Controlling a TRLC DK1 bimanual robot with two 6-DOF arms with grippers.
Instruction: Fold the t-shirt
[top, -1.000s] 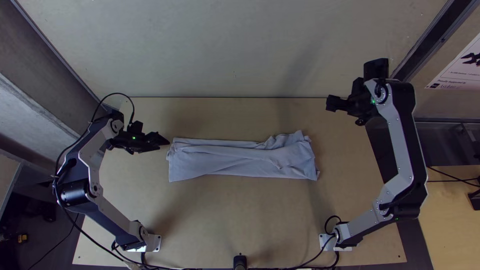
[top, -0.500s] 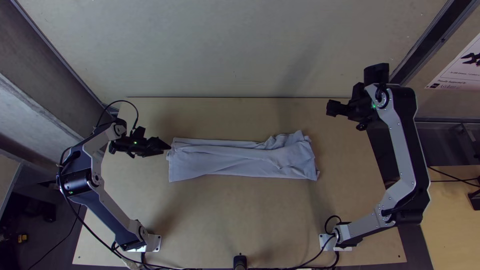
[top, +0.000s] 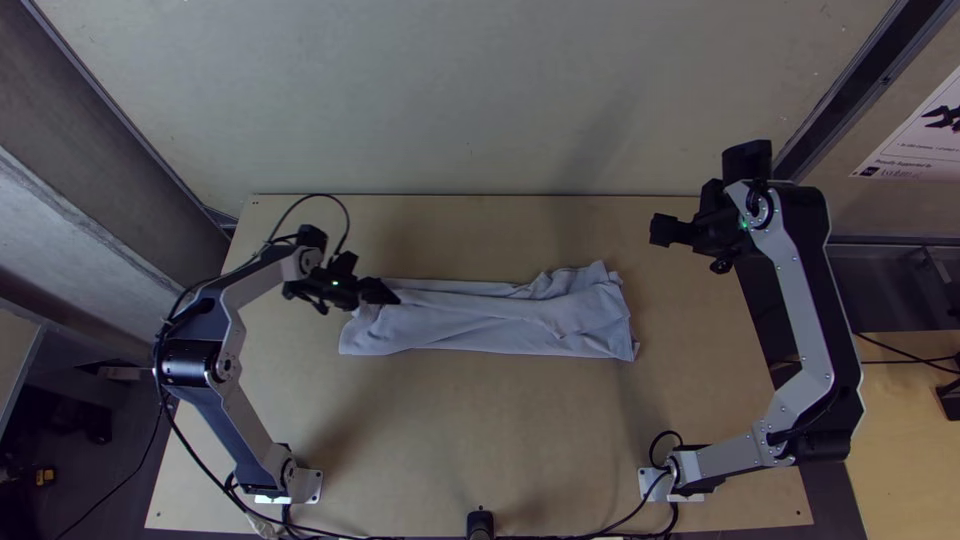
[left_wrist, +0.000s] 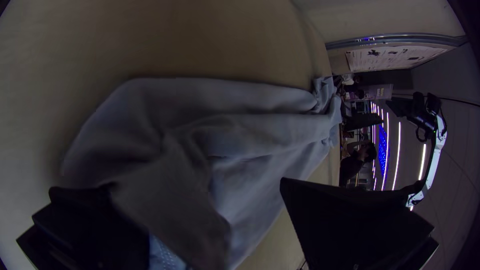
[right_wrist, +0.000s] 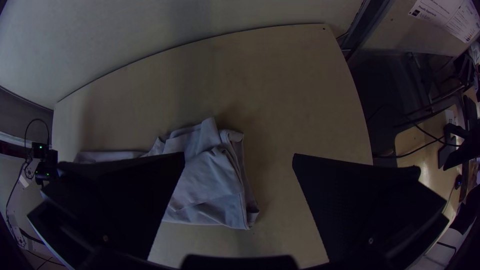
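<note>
Left gripper sits released at the t-shirt's end, likely for an inward fold; right gripper, also unclenched, leaves clearance.

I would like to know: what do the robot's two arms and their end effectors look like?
The left arm and right arm have silver-grey links and black joints, with small green lights near the wrists. The left arm carries a looping black cable. The left end effector and right end effector each have two wide, flat black fingers.
</note>
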